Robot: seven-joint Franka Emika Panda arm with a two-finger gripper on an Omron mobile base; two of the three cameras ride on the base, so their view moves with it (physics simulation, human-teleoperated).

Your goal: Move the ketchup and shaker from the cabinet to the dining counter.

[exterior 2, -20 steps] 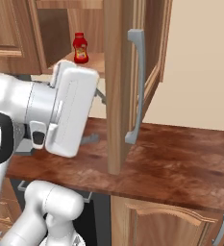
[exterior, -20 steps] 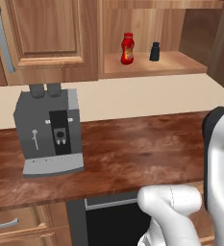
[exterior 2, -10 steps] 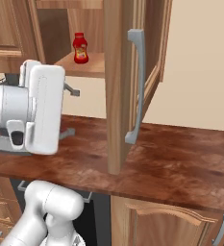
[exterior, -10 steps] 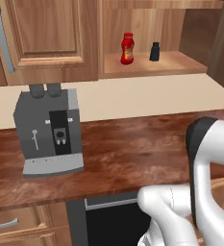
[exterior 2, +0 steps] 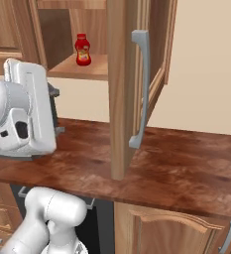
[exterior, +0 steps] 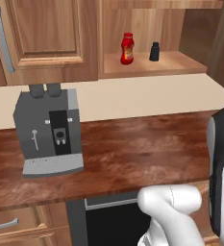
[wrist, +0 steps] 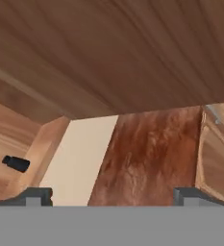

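Two task items stand on the open shelf of the cabinet (exterior: 147, 62): the ketchup (exterior: 127, 48) and the shaker (exterior: 154, 51), both upright, near each other but not touching. In the left base view the shaker sits at 3 o'clock of the ketchup. The ketchup carries a yellowish label band; no writing on it can be read. In the right base view the ketchup (exterior 2: 82, 49) shows on the shelf beside the edge of the open cabinet door (exterior 2: 122, 89), whose long silver bar handle (exterior 2: 141, 89) stands vertical.

No lettering is legible on the coffee machine (exterior: 48, 129) either. It is grey with a dark front panel and rests on the reddish-brown surface (exterior: 142, 153) below the cabinet, at about 7 o'clock of the ketchup and well apart from it.

Arm pose: the white arm (exterior 2: 25, 111) rises from the base, its blocky hand held well above the surface in the right base view, in front of the coffee machine. In the left base view the same arm (exterior: 221, 178) shows at the right edge, around 4 o'clock.

Claw (wrist: 112, 194): its two dark fingertips (wrist: 34, 196) stand far apart at the bottom of the hand view, spread wide with nothing between them. The hand view is rolled; the shaker (wrist: 16, 164) lies sideways in it at about 8 o'clock, well apart from the claw. Wood panelling fills the upper part, with the surface's dark grain and pale wall below it.
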